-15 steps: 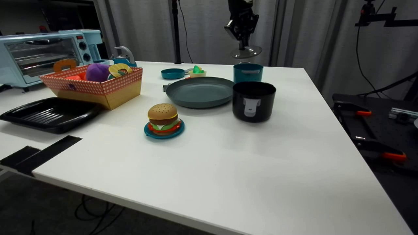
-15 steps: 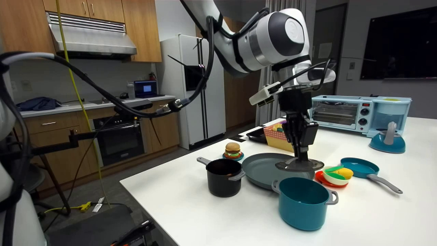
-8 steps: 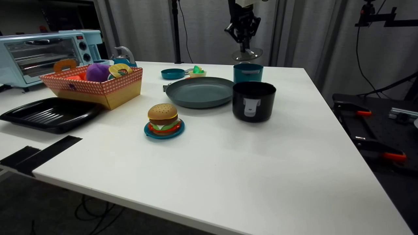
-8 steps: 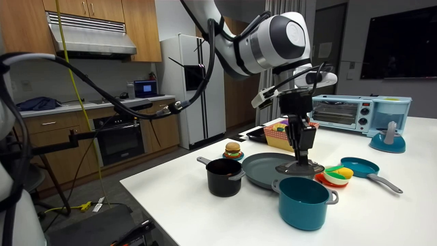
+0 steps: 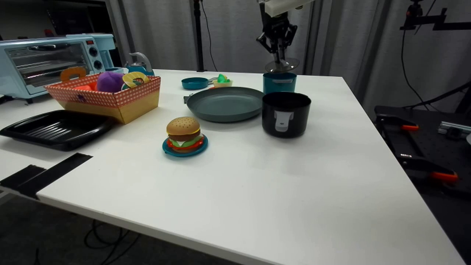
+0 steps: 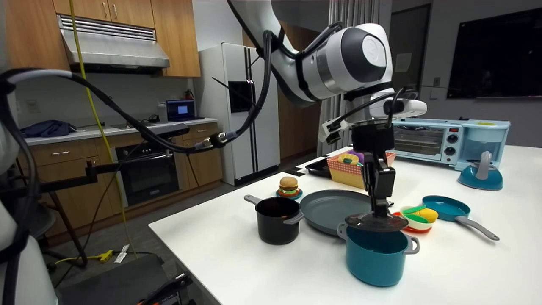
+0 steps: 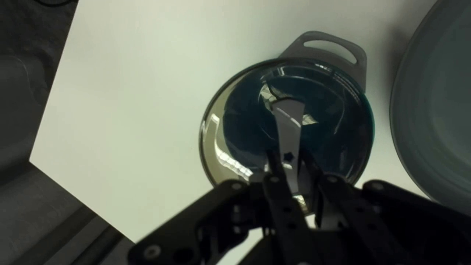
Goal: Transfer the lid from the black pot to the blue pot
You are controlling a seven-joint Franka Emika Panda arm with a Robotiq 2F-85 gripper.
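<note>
Lid (image 6: 376, 225) hangs over the blue pot (image 6: 375, 262), the jaws clamped nearly together on its grey handle (image 7: 289, 127).

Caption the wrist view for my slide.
The end effector holds the see-through lid by its handle over the blue pot, with the grey-green plate cut off at the frame's right edge.

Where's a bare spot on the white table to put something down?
In an exterior view, bare table runs from the burger and black pot to the near edge. Another patch lies between the blue pot and the small pan's handle. It's crowded above that pot, where the claw holds the lid, and between both pots and the big plate.
</note>
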